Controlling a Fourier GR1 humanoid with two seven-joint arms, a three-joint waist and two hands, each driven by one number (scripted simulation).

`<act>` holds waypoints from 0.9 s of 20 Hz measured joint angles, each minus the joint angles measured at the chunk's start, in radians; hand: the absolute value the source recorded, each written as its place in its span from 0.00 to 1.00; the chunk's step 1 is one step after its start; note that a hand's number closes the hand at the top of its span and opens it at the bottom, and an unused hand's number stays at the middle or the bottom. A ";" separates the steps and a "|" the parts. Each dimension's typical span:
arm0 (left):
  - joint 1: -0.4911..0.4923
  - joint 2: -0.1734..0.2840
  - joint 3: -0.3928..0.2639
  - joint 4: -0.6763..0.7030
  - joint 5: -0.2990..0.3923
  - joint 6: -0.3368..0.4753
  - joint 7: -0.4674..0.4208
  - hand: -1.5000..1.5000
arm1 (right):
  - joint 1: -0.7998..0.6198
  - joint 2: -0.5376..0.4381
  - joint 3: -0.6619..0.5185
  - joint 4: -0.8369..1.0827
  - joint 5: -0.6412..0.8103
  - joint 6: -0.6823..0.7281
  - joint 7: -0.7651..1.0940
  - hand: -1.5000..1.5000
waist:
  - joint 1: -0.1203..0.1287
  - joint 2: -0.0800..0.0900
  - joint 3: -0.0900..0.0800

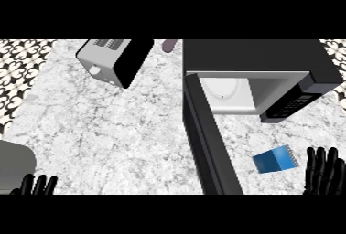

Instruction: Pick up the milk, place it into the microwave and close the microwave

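Observation:
The milk is a small blue carton with a pale top edge, lying on the marble counter right of the open microwave door. The black microwave stands at the upper right, its white cavity showing with a round plate inside. My right hand is at the lower right edge, fingers straight and up, just right of the carton and apart from it. My left hand shows only fingertips at the lower left edge, also straight.
A silver and black toaster lies at the upper left of the counter. A small mauve object peeks in at the top edge. A rounded grey object fills the lower left corner. Patterned tiles border both sides.

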 measured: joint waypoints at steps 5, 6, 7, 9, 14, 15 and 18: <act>0.019 0.017 0.005 -0.007 0.009 0.004 -0.021 0.00 | -0.039 -0.002 -0.075 0.103 -0.044 0.006 -0.038 0.00 | 0.000 0.001 -0.001; 0.027 0.018 -0.005 -0.006 0.004 0.007 -0.030 0.00 | -0.049 -0.003 -0.089 0.119 -0.047 0.005 -0.046 0.00 | 0.000 0.001 0.000; 0.037 0.022 -0.006 -0.007 0.009 0.006 -0.038 0.00 | -0.059 -0.005 -0.107 0.144 -0.051 0.004 -0.057 0.00 | 0.000 0.001 -0.001; 0.035 0.031 0.009 -0.017 0.026 0.004 -0.033 0.00 | -0.064 -0.010 -0.136 0.179 -0.059 0.005 -0.082 0.00 | -0.001 0.001 -0.001; 0.048 0.032 -0.018 -0.009 0.004 0.019 -0.054 0.00 | -0.111 -0.047 -0.236 0.295 -0.119 0.050 -0.129 0.00 | -0.001 0.001 -0.001; 0.062 0.034 -0.034 -0.004 -0.002 0.020 -0.070 0.00 | -0.121 -0.054 -0.250 0.315 -0.125 0.056 -0.128 0.00 | 0.000 0.002 0.000; 0.042 0.038 -0.023 -0.002 0.012 0.026 -0.057 0.00 | -0.160 -0.074 -0.279 0.396 -0.128 0.080 -0.150 0.00 | 0.000 0.003 0.000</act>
